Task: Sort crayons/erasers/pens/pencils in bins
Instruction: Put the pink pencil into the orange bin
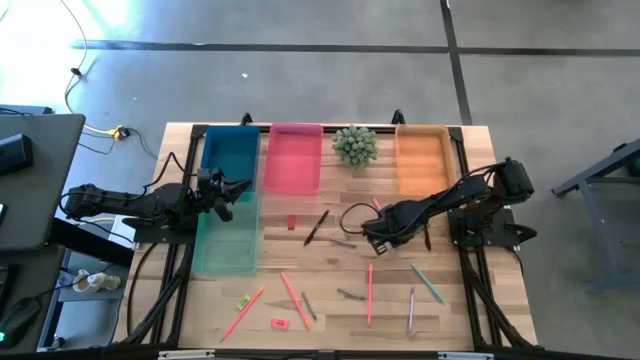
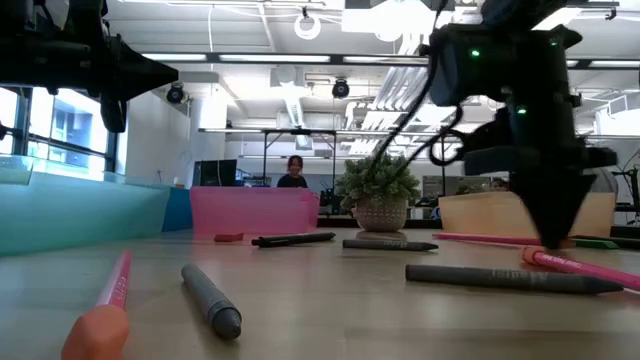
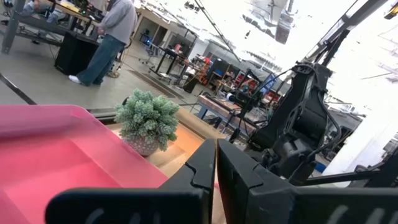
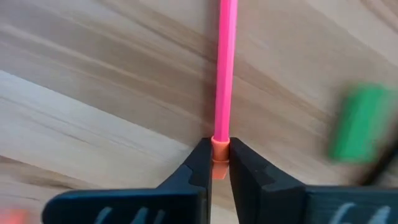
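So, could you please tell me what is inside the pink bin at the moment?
The pink bin looks empty: the high view shows only its bare pink floor. In the low view its near wall hides the inside, so nothing more can be confirmed there.

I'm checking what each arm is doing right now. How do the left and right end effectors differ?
The right end effector is down at the table's middle, shut on a pink pencil; the left end effector holds nothing. The left one hangs over the blue bin and teal bin, away from the loose items. Both have their fingers closed.
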Tool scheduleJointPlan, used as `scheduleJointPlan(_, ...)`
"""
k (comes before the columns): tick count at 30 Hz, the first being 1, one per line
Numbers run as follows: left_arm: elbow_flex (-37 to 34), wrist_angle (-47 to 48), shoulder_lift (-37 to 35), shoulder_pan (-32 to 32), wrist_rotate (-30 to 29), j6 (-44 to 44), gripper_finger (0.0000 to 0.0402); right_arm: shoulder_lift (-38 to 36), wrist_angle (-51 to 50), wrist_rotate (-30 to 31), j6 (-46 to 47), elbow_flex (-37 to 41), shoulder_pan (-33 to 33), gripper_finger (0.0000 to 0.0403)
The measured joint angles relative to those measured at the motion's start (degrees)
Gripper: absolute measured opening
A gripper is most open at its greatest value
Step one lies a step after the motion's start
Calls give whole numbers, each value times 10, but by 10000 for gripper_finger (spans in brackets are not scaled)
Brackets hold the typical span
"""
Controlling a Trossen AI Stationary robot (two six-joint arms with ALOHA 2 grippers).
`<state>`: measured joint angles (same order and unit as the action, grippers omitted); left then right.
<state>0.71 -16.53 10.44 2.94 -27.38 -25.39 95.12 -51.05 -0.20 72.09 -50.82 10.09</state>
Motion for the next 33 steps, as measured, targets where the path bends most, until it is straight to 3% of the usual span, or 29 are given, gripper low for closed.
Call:
scheduleJointPlan(11, 0, 0, 0, 0, 0, 0, 5, -109, 5, 44, 11, -3, 0, 19)
scheduleJointPlan(25, 0, 0, 0, 1, -2, 0, 5, -317, -51, 213, 70, -5, -7, 19)
scheduleJointPlan(33, 0, 2, 0, 1, -1, -15, 5, -416, -70, 333, 18, -5, -60, 19)
